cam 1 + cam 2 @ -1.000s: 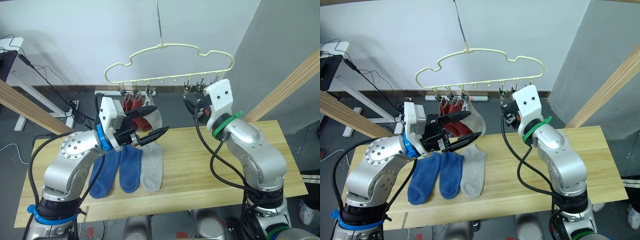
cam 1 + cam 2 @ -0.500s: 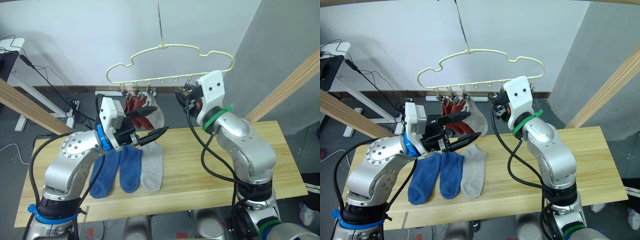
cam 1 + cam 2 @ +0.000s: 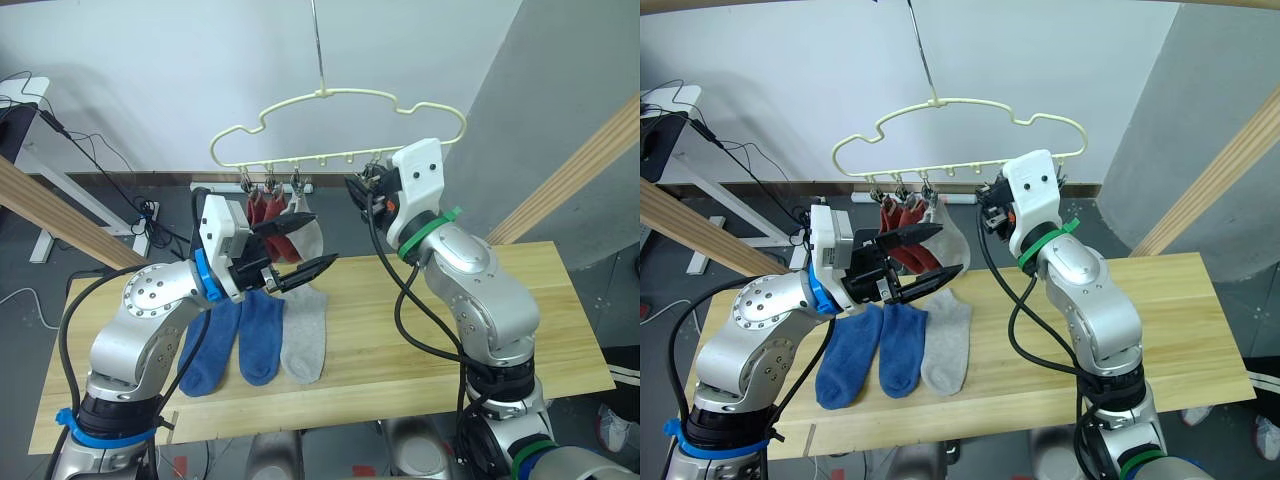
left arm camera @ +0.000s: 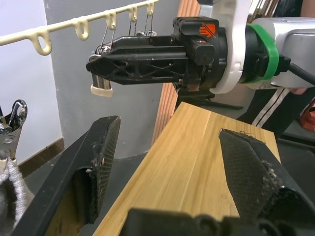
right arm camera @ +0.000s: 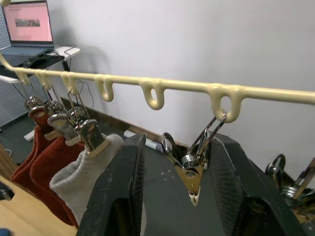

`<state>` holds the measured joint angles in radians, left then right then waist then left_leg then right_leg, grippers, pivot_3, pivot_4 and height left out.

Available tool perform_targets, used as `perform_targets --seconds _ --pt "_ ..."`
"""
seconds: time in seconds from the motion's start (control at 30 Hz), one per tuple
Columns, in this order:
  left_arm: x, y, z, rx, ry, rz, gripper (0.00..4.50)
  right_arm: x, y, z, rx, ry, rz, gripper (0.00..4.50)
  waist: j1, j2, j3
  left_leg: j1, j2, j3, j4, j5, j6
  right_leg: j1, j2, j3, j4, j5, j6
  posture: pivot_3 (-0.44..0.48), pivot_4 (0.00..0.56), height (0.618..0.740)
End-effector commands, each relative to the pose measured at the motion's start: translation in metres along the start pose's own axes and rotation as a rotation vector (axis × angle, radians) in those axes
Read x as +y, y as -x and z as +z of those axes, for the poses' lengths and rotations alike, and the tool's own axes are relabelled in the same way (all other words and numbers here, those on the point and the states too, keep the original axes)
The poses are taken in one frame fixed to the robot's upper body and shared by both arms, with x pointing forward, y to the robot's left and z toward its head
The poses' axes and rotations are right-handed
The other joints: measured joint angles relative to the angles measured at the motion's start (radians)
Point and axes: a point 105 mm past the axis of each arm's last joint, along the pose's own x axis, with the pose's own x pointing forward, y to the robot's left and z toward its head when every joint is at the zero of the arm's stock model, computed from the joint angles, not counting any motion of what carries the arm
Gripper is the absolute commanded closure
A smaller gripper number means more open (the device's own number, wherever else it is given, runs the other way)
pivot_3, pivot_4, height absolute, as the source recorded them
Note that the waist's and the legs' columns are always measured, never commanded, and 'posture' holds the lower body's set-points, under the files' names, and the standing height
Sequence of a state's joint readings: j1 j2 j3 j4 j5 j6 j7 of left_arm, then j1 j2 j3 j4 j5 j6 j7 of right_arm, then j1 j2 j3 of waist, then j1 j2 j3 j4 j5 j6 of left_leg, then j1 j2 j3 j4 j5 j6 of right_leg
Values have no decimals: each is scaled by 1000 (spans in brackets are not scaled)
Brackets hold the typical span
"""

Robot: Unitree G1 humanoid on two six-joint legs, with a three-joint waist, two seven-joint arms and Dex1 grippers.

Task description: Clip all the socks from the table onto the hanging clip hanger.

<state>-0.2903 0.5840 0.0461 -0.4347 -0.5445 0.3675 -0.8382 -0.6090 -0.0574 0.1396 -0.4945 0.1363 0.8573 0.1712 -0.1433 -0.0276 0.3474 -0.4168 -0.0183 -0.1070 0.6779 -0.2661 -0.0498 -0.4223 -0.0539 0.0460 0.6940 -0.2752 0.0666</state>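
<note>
A: Right wrist view: has the right hand (image 5: 189, 196) moved?
B: Yes, leftward along the clip hanger (image 3: 340, 125); its fingers now bracket an empty clip (image 5: 189, 164), not yet squeezing.
A: And the left hand (image 3: 305, 245)?
B: Unchanged, open, empty, above three socks (image 3: 262, 335) on the counter (image 3: 420, 330).

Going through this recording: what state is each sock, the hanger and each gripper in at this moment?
clip hanger: hanging by its hook
red socks: both clipped
hung grey sock: clipped
blue socks: flat on table
other grey sock: flat on table
left gripper: open, empty
right gripper: open around an empty clip
</note>
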Motion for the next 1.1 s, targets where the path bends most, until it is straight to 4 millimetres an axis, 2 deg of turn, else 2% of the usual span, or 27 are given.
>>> perform_targets --seconds 0.03,0.43,0.53,0.6,0.7,0.83,0.87,0.93,1.0,1.1 --pt "-5 -2 7 -27 -31 -16 960 -1 1 11 -58 5 -16 2594 0 0 -1 0 0 0 0 0 0 0 0 0 0 0 0 -230 267 740" --pt "-5 -2 5 -25 -22 -11 960 -2 0 9 -69 0 -27 2594 -1 0 -4 0 0 0 0 1 0 0 0 0 2 0 0 -230 267 740" --pt "-6 -2 2 -28 -7 1 960 -2 0 9 -68 -1 -27 3224 -1 0 -5 0 0 0 0 1 0 0 0 0 2 0 0 -227 270 740" --pt "-6 -1 -1 -26 -2 21 960 -2 0 9 -68 -1 -28 3800 -1 0 -5 0 0 0 0 1 0 0 0 0 2 0 0 -228 271 740" --pt "-4 1 -11 -2 2 76 960 -2 0 9 -69 -1 -28 4491 -2 0 -5 1 0 0 0 1 0 0 0 0 2 0 0 -228 272 740" --pt "-3 2 -23 23 -9 135 960 -2 0 9 -69 -2 -28 4491 -1 0 -5 0 0 0 0 2 0 0 0 0 2 0 0 -230 273 740" --pt "-2 5 -36 60 49 189 960 -2 0 9 -69 -2 -27 4491 -1 0 -5 1 0 0 0 2 0 0 0 0 2 0 -1 -228 275 740" --pt "-3 9 -55 109 145 250 616 -2 -1 8 -67 -1 -25 4500 -3 1 -8 1 0 0 0 2 0 0 0 1 2 0 -1 -228 275 740" --pt "-8 10 -66 145 173 265 131 -2 -1 9 -68 -1 -24 4500 -3 1 -8 1 0 0 0 2 0 0 0 1 2 0 -1 -227 278 740" --pt "-11 7 -89 210 216 374 24 -2 -1 8 -66 -1 -21 4500 -2 1 -9 1 -1 -1 0 2 0 0 0 0 2 0 -1 -228 280 740"
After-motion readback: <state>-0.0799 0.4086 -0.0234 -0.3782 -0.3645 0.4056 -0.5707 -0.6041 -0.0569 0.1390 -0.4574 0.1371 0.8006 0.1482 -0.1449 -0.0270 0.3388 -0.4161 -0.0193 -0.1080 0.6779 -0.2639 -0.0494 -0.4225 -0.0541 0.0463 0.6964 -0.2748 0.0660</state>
